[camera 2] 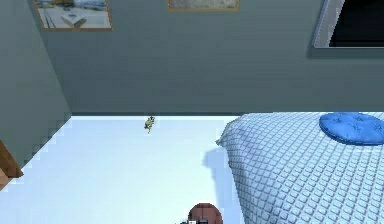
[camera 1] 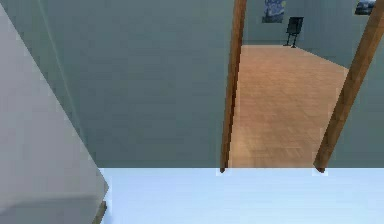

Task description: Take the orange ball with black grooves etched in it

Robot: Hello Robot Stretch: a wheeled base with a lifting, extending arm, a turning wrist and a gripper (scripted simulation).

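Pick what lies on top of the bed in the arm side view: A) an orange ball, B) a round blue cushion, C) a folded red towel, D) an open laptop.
B: a round blue cushion rests on the checked cover of the bed, near the arm side view's right edge.

Tiny speck [camera 2: 150,123]; edge-cut brownish ball [camera 2: 204,214]
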